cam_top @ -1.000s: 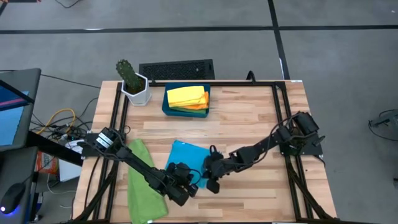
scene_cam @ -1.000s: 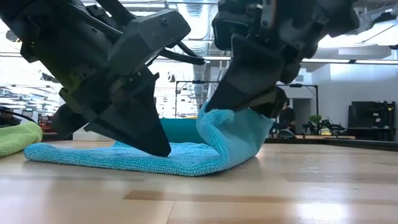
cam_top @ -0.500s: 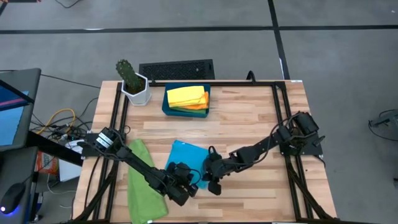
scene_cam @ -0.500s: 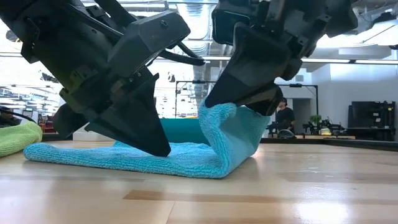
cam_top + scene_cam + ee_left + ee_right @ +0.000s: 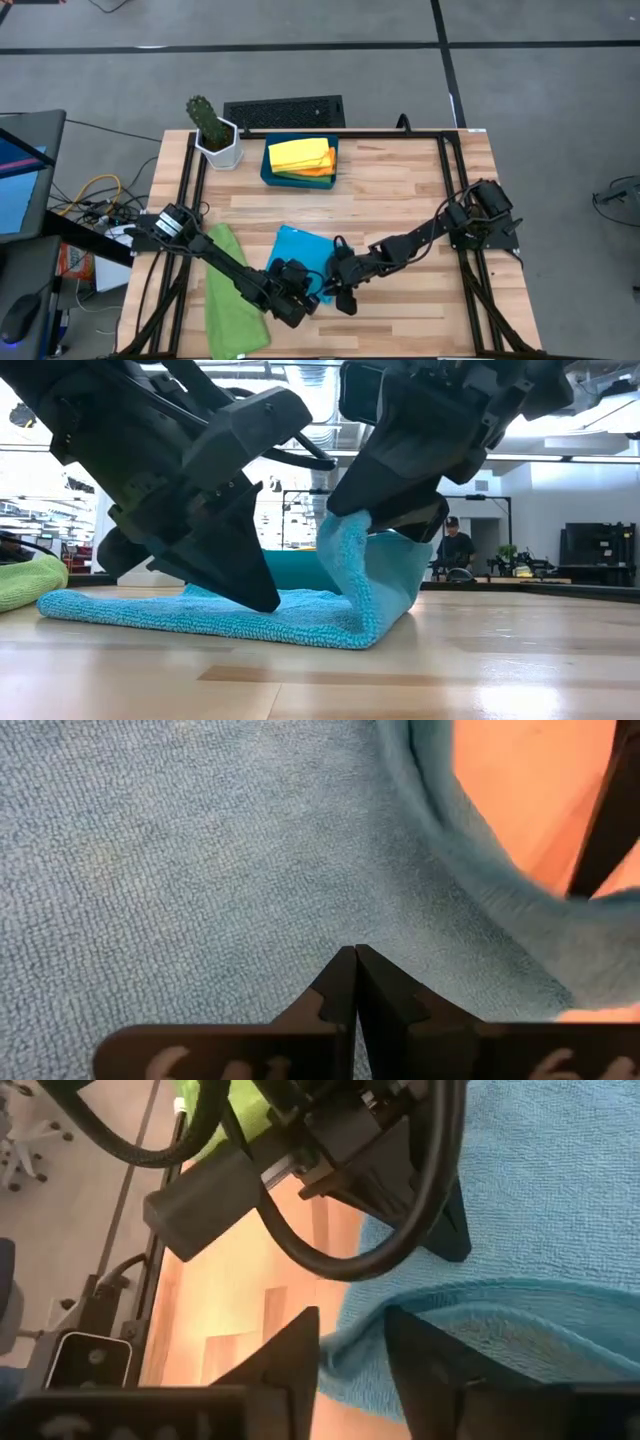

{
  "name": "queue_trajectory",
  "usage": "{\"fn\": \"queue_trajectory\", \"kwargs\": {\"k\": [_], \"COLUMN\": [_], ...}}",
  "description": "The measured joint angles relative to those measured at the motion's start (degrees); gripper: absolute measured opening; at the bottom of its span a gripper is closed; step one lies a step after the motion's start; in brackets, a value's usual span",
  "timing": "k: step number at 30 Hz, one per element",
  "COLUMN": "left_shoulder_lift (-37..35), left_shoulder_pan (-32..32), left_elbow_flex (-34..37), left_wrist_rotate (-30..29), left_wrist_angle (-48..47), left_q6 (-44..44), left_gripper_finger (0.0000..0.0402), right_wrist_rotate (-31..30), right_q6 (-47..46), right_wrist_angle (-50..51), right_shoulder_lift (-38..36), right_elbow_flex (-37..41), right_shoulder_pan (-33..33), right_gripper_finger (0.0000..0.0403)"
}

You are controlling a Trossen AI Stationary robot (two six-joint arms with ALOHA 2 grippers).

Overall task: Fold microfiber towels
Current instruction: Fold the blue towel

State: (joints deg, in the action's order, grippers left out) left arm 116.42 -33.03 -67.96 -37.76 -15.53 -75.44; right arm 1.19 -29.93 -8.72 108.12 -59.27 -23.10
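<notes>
A sky-blue microfiber towel (image 5: 297, 250) lies on the wooden table near its front edge. The towel's right part is turned up in a standing fold (image 5: 385, 585). My left gripper (image 5: 263, 600) is shut, with its tip down on the flat part of the towel. My right gripper (image 5: 350, 1330) is open at the top of the raised flap, one finger on either side of its edge. A green towel (image 5: 235, 290) lies flat to the left. Yellow and orange towels (image 5: 300, 157) lie folded in the teal tray (image 5: 268, 172). My left gripper presses its shut fingertips (image 5: 355, 960) down on the towel's flat part (image 5: 330, 910), slanting down from the table's left; the cloth lies on the table beneath. My right gripper has the raised flap's edge (image 5: 352, 1342) between its parted fingers, coming slanting from the right. The flap's top (image 5: 345, 535) leans on the fingers; whether both touch it, I cannot tell.
A potted cactus (image 5: 213, 132) stands at the far left corner, with a black grille (image 5: 285, 110) behind the tray. Black rails (image 5: 455, 200) run along the table's left and right sides. Bare wood lies to the right of the blue towel.
My right gripper has rolled a little and its fingers have come apart. The towel's raised flap has shifted toward my left gripper and stands steeper, while the flat part under my left gripper has stayed put.
</notes>
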Motion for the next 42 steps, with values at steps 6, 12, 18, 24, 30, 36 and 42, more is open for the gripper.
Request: {"fn": "queue_trajectory", "kwargs": {"k": [6, 12, 18, 24, 30, 36, 42], "left_shoulder_lift": [0.0, 0.0, -1.8, -9.0, -12.9, -12.3, -12.3], "left_shoulder_pan": [0.3, 1.2, 1.7, 1.2, 0.3, -0.1, -0.2], "left_elbow_flex": [0.0, 0.0, 0.0, 0.0, -0.1, 0.0, 0.0], "left_wrist_rotate": [0.0, 0.4, 1.2, -4.7, -9.4, -8.8, -8.3], "left_wrist_angle": [0.0, 0.0, -1.2, -7.4, -7.2, -5.3, -3.6], "left_q6": [0.7, 3.1, 5.7, 6.0, 8.7, 8.4, 8.8], "left_gripper_finger": [0.0, 0.0, 0.0, 0.0, 0.0, 0.0, 0.0], "right_wrist_rotate": [0.1, 0.7, 2.0, -6.6, -16.1, -10.8, -9.8], "right_q6": [0.4, 1.6, 2.7, 9.7, 10.4, 8.2, 10.2], "right_wrist_angle": [-1.2, -1.2, 4.2, 14.9, 14.3, 3.5, -0.9], "right_shoulder_lift": [0.0, 0.0, -2.0, -10.2, -18.5, -17.0, -9.4], "right_elbow_flex": [0.0, 0.0, 0.1, 1.2, 12.5, 18.1, 15.1], "right_shoulder_pan": [0.2, 0.4, 0.7, 1.9, 4.8, 8.3, 9.4], "right_gripper_finger": [0.0174, 0.0168, 0.0159, 0.0142, 0.0112, 0.0089, 0.0081]}}
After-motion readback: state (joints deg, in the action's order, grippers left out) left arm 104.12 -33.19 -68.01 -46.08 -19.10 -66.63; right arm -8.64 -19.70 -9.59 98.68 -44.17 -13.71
